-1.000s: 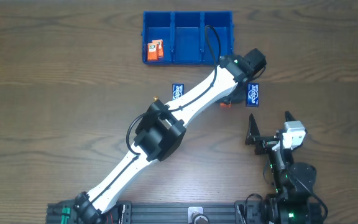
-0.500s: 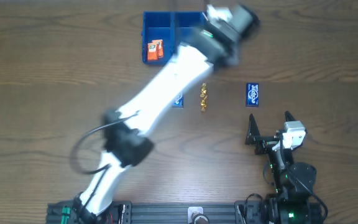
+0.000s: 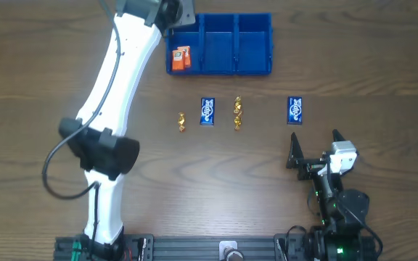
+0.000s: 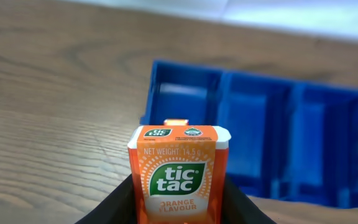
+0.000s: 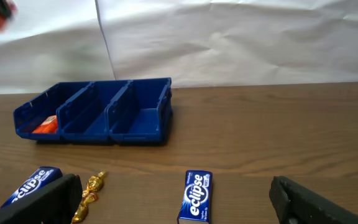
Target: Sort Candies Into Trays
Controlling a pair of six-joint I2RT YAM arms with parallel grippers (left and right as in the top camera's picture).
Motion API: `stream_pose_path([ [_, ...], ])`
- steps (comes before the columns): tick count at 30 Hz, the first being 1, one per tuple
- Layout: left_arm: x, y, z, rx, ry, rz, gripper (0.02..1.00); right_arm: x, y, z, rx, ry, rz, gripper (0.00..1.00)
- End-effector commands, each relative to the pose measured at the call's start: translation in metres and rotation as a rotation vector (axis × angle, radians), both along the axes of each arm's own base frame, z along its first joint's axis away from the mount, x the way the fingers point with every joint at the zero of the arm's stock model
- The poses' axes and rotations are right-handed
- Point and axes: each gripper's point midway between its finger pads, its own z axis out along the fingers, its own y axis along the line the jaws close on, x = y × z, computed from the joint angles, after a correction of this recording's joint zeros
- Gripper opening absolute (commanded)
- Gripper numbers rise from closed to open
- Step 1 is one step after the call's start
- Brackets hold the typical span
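orange candy box point(image 4: 180, 177) and blue tray point(image 3: 223, 72): layout read from the near edge of the table point(image 3: 42, 87) to the far edge. nearest, by the right arm's base, the right gripper point(image 3: 315, 148) hung still well above the table with its fingers spread wide and nothing between them. beyond it ran a loose row of unsorted pieces, left to right: a gold-wrapped candy point(image 3: 181, 121), a blue mint pack point(image 3: 207, 111), a small cluster of gold candies point(image 3: 238, 112) and, well apart to the right, a second blue pack point(image 3: 294, 109) just beyond the right gripper. farther still lay the tray, three compartments side by side, its long axis running left to right; the left compartment held a second orange box point(image 3: 182, 58). farthest, at the tray's far-left corner, the left gripper point(image 4: 179, 213) was clenched on the orange candy box, a finger at each side, the box upright with its lid end pointing away from the wrist. seen along the fingers, the tray lay ahead of and below the held box. the left compartment stood almost straight beyond it, and the matching box there showed as a sliver past the lid. by this reading the box was raised and short of the compartment rather than over it. the coming move would turn on carrying it a little forward along that line before letting go. the left arm was plainly the nearer; the right stood well apart.
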Motion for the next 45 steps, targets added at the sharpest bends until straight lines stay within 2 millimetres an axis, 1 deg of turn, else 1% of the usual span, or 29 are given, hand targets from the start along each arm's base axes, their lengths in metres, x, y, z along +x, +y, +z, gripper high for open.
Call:
stream_pose_path([
  [1, 0.006, -0.007, -0.045, 0.02, 0.097, -0.134, 0.338, 0.0, -0.002, -0.001, -0.014, 0.001, -0.011, 0.998],
  [6, 0.009, -0.009, -0.07, 0.037, 0.142, -0.156, 0.338, 0.0, -0.002, -0.001, -0.014, 0.001, -0.011, 0.998],
  [12, 0.012, -0.008, -0.088, 0.043, 0.168, -0.155, 0.347, 0.0, -0.002, -0.001, -0.014, 0.001, -0.011, 0.998],
  [21, 0.01, -0.002, -0.091, 0.03, 0.19, -0.148, 0.351, 0.0, -0.002, -0.001, -0.014, 0.001, -0.011, 0.998],
  [30, 0.009, -0.002, -0.091, 0.029, 0.194, -0.15, 0.386, 0.0, -0.002, -0.001, -0.014, 0.001, -0.011, 0.998],
  [31, 0.009, -0.002, -0.091, 0.029, 0.194, -0.15, 0.4, 0.0, -0.002, -0.001, -0.014, 0.001, -0.011, 0.998],
  [32, 0.009, -0.002, -0.091, 0.029, 0.194, -0.15, 0.432, 0.0, -0.002, -0.001, -0.014, 0.001, -0.011, 0.998],
  [34, 0.009, -0.002, -0.091, 0.029, 0.194, -0.149, 0.56, 0.0, -0.002, -0.001, -0.014, 0.001, -0.011, 0.998],
  [38, 0.011, 0.002, -0.091, 0.023, 0.195, -0.132, 0.766, 0.0, -0.002, -0.001, -0.013, 0.001, -0.011, 1.0],
  [41, 0.012, 0.005, -0.086, 0.009, 0.185, -0.106, 0.792, 0.0, -0.002, -0.001, -0.014, 0.001, -0.011, 0.998],
  [43, 0.013, 0.005, -0.072, -0.001, 0.154, -0.099, 0.798, 0.0, -0.002, -0.001, -0.014, 0.001, -0.011, 0.998],
  [44, 0.013, 0.005, -0.061, -0.008, 0.129, -0.096, 0.803, 0.0, -0.002, -0.001, -0.014, 0.001, -0.011, 0.998],
  [45, 0.014, 0.005, -0.041, -0.025, 0.083, -0.088, 0.807, 0.0, -0.002, -0.001, -0.014, 0.001, -0.011, 0.998],
])
